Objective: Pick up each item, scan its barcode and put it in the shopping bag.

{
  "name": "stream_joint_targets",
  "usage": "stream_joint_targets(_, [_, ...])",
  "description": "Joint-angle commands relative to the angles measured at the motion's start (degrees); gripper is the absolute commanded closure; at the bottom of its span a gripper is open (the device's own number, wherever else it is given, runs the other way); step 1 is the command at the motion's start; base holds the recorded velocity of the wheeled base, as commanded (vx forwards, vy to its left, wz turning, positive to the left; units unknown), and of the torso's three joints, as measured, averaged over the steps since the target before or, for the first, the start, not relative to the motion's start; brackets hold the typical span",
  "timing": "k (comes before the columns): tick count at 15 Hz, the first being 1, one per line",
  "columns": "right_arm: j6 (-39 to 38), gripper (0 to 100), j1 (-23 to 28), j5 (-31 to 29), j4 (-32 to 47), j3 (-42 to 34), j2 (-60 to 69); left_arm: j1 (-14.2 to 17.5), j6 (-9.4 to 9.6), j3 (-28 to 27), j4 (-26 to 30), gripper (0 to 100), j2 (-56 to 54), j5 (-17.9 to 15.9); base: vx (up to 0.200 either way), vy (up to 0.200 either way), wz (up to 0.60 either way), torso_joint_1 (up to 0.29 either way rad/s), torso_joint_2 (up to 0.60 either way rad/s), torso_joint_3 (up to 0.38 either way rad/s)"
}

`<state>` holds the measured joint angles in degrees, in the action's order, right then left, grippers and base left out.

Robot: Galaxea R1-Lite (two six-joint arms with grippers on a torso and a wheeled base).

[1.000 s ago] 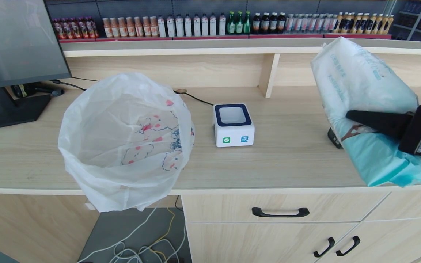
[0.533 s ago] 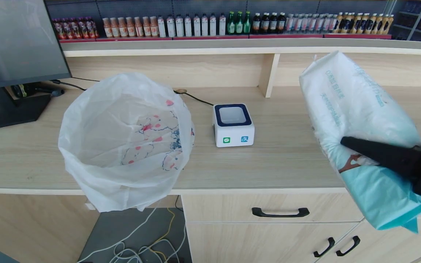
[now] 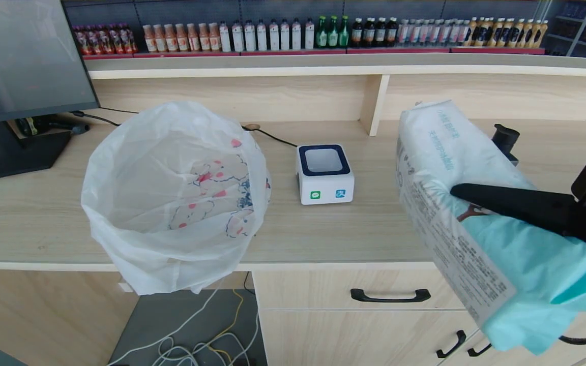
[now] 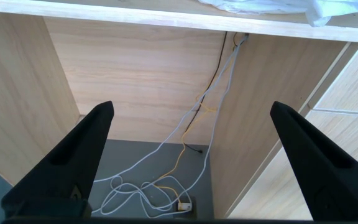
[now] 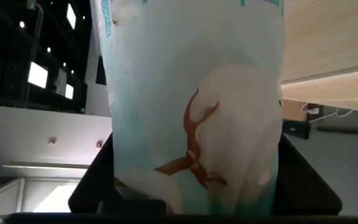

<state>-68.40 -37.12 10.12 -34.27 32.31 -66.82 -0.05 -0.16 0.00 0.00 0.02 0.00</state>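
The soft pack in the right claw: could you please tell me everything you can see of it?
The soft pack is a plump bundle in thin plastic film, white at its upper end and teal at its lower end, with a brown antler-like drawing and a side panel of fine print. It hangs tilted over the counter's near edge, right of the scanner, touched only by the right claw, shut across its middle.

Head view overlooks the counter [image 3: 354,229], sharing the pack [image 3: 443,152] with the close right-wrist view.
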Motion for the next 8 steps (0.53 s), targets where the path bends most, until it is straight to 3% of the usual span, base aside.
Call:
stream_joint_targets(1, [-7.0,100,-0.4,2.6,-0.5,1.2,-4.1,0.0,-0.02,0.0,0.0,0,0.0,0.0,0.0,0.0,0.0,0.0,0.0,0.0])
stream_joint_targets(8, [-30.7,100,-0.5,16.1,-0.6,1.5,-5.7,0.0,-0.02,0.0,0.0,0,0.0,0.0,0.0,0.0,0.0,0.0,0.0,0.0])
